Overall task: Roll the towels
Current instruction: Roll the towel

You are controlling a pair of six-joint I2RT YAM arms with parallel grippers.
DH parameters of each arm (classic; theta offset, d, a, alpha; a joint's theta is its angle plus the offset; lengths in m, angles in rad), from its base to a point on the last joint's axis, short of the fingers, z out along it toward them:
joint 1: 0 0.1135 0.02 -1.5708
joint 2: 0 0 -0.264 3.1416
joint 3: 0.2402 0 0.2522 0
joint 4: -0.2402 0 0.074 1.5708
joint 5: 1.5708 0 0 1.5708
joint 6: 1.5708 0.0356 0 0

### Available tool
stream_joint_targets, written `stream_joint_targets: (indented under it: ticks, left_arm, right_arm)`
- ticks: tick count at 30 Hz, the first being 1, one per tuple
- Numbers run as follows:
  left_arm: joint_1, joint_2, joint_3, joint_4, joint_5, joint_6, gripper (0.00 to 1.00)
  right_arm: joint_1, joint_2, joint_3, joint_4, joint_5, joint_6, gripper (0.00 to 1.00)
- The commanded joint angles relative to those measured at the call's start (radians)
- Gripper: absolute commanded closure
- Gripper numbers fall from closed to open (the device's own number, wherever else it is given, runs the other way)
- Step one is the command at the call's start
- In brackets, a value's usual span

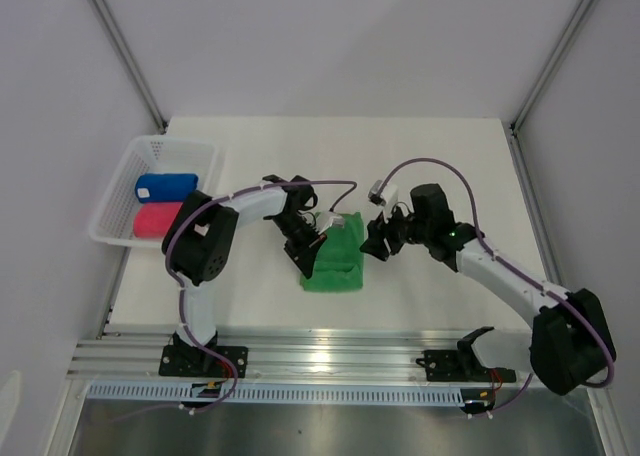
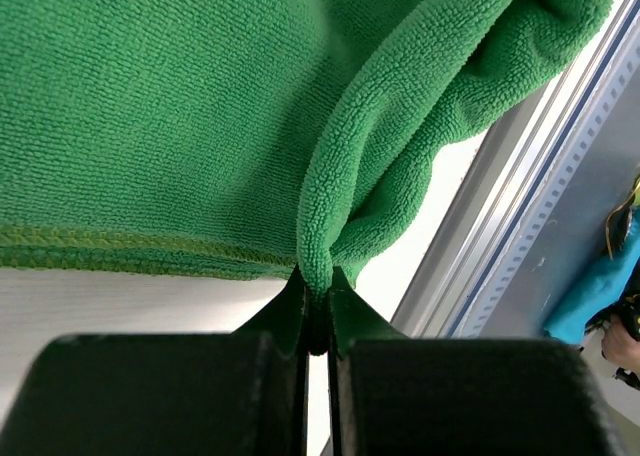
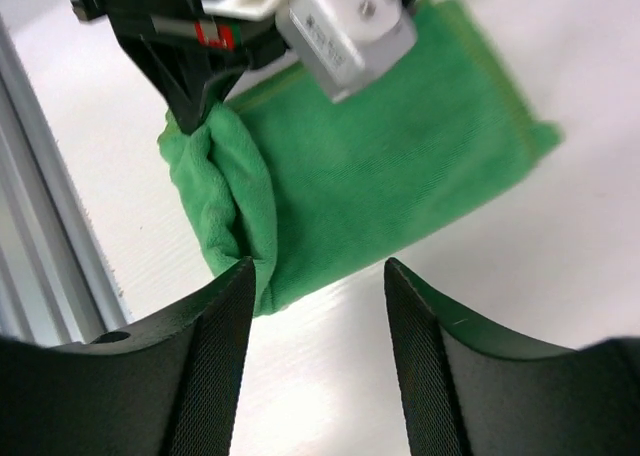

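Green towel (image 1: 340, 266) lay part-folded, one fold pinched tight in my left claw (image 2: 317, 288). My right claw (image 3: 318, 276) hung just beside it, jaws apart, empty.

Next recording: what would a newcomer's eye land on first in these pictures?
The bright green towel lies at the centre of the top view, with one folded edge pinched in the shut left end effector. The right end effector hovers open just beside it, holding nothing. At far left, a white basket holds a blue roll and a pink roll.
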Motion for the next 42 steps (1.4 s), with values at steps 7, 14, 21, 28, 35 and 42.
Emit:
stream_joint_targets:
  ticks: [7, 14, 21, 28, 35, 42]
  left_arm:
    - [0.012, 0.017, 0.032, -0.003, -0.004, 0.000, 0.99]
    - [0.012, 0.017, 0.038, 0.001, 0.006, -0.013, 0.99]
    - [0.012, 0.018, 0.038, 0.008, 0.000, -0.022, 0.99]
    - [0.012, 0.011, 0.032, 0.023, -0.015, -0.034, 0.99]
    - [0.012, -0.003, 0.017, 0.031, -0.027, -0.033, 0.99]
    - [0.012, -0.012, 0.014, 0.031, -0.040, -0.023, 0.88]
  right_arm:
    - [-0.137, -0.158, -0.013, 0.359, -0.299, 0.147, 0.01]
    - [0.117, -0.147, 0.020, 0.055, -0.009, -0.307, 0.17]
    - [0.341, -0.018, -0.041, 0.151, 0.162, -0.347, 0.45]
    - [0.392, 0.180, -0.004, 0.189, 0.277, -0.361, 0.45]
    - [0.395, 0.260, 0.051, 0.148, 0.312, -0.336, 0.45]
    - [0.378, 0.273, 0.051, 0.103, 0.228, -0.329, 0.86]
